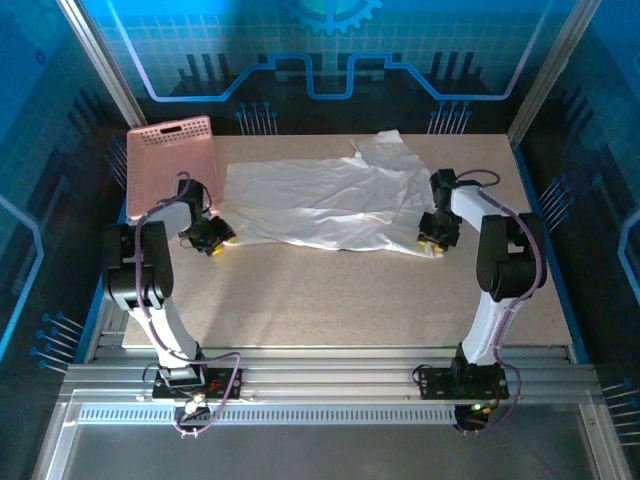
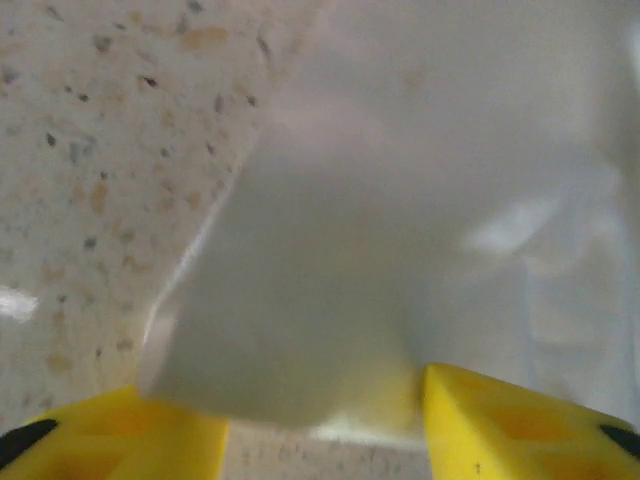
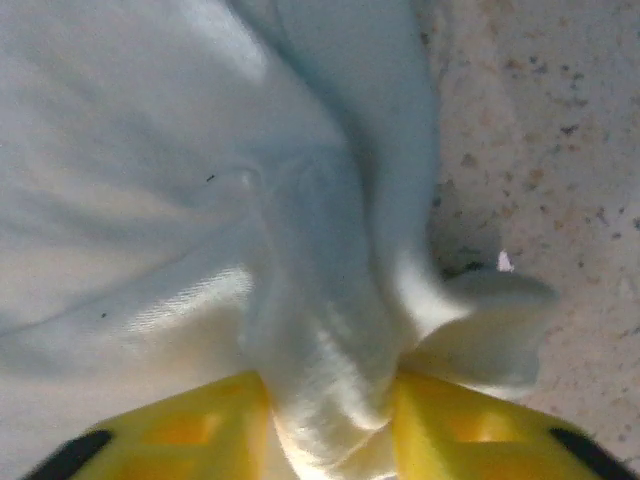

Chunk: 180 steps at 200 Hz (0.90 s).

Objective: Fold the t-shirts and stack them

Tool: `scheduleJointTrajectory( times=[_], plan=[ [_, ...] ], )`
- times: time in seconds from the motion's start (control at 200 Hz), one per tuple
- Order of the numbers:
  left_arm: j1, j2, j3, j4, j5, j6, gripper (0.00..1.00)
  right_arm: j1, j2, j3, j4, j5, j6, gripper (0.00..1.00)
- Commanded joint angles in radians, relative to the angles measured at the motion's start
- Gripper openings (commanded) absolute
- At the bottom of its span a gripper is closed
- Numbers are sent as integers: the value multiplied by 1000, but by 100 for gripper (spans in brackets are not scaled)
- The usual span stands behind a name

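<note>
One white t-shirt (image 1: 330,205) lies spread and wrinkled across the far half of the table, with a sleeve pointing to the back right. My left gripper (image 1: 213,243) is at the shirt's near left corner. In the left wrist view a raised fold of the t-shirt (image 2: 300,300) sits between the yellow fingertips (image 2: 480,420) of the left gripper (image 2: 325,420) and touches both. My right gripper (image 1: 432,243) is at the near right corner. In the right wrist view the right gripper (image 3: 330,420) pinches bunched fabric of the t-shirt (image 3: 200,200).
A pink lattice basket (image 1: 170,165) stands at the back left corner, just behind the left arm. The speckled table (image 1: 330,300) stretches bare from the shirt to the near edge. Frame posts and blue walls enclose the table.
</note>
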Motion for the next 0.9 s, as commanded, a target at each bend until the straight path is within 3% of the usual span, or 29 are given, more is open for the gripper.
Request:
scheduleJointTrajectory(
  times=[0.0,0.055,0.125,0.34,0.64,0.77,0.895],
  plan=[
    [5,31,31,22,-66,6,17,-15,-7,18,-45,55,26,16],
    [13,17,24,-3,-103,21,6,-16,-32,12,-61,72,23,10],
    [31,-24,2,-21,-134,36,1,-17,-72,2,-88,98,15,3],
    [78,-162,-108,-76,-166,69,0,-41,-187,-64,-174,159,28,3],
    [81,-325,-336,-79,-87,1,1,-50,-321,-264,-191,143,93,4],
    [79,-380,-418,-98,-74,-34,10,-52,-322,-321,-187,140,114,13],
    [80,-479,-447,-143,-52,-70,27,-52,-360,-315,-190,151,128,36]
  ],
)
